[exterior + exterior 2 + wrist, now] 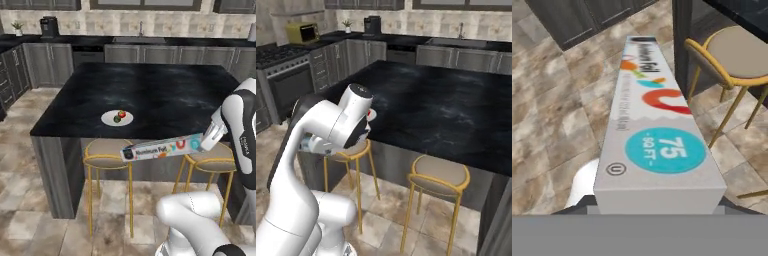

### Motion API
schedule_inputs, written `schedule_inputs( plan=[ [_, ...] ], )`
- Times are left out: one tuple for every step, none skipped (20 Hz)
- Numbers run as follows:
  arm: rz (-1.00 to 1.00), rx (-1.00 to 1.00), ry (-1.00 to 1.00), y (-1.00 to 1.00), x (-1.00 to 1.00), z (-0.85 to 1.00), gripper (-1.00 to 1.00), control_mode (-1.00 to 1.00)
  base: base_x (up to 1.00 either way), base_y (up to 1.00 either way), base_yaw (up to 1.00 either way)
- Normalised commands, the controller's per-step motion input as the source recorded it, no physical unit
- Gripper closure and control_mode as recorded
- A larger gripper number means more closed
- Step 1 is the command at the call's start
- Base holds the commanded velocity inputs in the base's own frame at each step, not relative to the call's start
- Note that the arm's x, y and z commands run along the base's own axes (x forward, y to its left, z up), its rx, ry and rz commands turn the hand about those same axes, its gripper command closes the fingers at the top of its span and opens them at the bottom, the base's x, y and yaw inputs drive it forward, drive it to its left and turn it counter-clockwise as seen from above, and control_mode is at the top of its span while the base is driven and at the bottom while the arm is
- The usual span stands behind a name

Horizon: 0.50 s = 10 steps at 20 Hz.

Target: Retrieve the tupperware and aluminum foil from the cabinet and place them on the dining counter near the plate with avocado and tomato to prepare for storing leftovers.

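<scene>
the gripper [206, 138] is clamped on one end of the aluminum foil [161, 148], jaws spread to the box's width. the box juts out level in the air, beside the near edge of the dining counter [165, 95], in front of two stools [106, 154]. the plate with avocado and tomato [117, 118] sits near that near edge.

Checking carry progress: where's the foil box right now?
The foil box is held in the end effector, lying level in mid-air at the right of the left base view, in front of the island's near edge, in front of the two stools.
</scene>
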Motion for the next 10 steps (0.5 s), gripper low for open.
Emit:
schedule_inputs(
  plan=[
    [0.00,0.00,0.00,0.00,0.00,0.00,1.00,1.00,0.89,1.00,-0.58],
    [0.00,0.00,0.00,0.00,0.00,0.00,1.00,1.00,0.89,1.00,-0.58],
    [0.00,0.00,0.00,0.00,0.00,0.00,1.00,1.00,0.88,1.00,-0.58],
    [0.00,0.00,0.00,0.00,0.00,0.00,1.00,1.00,0.89,1.00,-0.58],
    [0.00,0.00,0.00,0.00,0.00,0.00,1.00,1.00,0.89,0.99,-0.58],
    [0.00,0.00,0.00,0.00,0.00,0.00,1.00,1.00,0.87,0.96,-0.58],
    [0.00,0.00,0.00,0.00,0.00,0.00,1.00,1.00,0.87,0.91,-0.58],
    [0.00,0.00,0.00,0.00,0.00,0.00,1.00,1.00,0.86,0.87,-0.58],
    [0.00,0.00,0.00,0.00,0.00,0.00,1.00,1.00,0.85,0.86,-0.58],
    [0.00,0.00,0.00,0.00,0.00,0.00,1.00,1.00,0.84,0.84,-0.59]
  ],
)
